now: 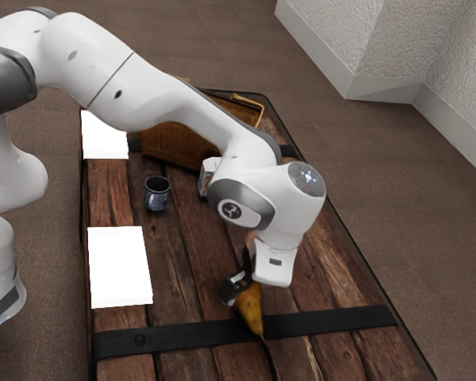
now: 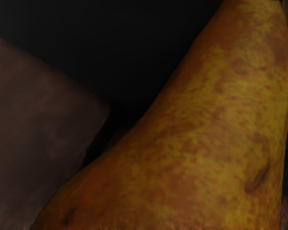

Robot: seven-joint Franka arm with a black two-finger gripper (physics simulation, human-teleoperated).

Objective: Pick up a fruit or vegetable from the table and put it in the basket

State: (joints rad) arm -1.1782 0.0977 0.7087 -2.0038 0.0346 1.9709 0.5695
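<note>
With 12 o'clock taken as the top of the exterior view, the arm is seen coming in from 10 o'clock, bent down over the table. The gripper is held low and tilted; how far open it is cannot be told, nor can it be told whether anything is gripped.

The pear is seen against the gripper at its 5 o'clock side, the narrow end pointed to 5 o'clock, over the near strap. Whether the table is touched by it cannot be made out. In the wrist view its yellow skin is seen close up, mottled red-brown, with a small dark scar.

The basket is placed well apart from the pear, toward 11 o'clock, and is partly covered by the arm. Its handle is seen at the 1 o'clock side. Between basket and gripper, a small box is partly hidden by the arm. The cup is stood upright at 9 o'clock from the box. Two white sheets are laid along the table's 9 o'clock edge, the nearer at 9 o'clock from the gripper, the farther just beside the basket.
</note>
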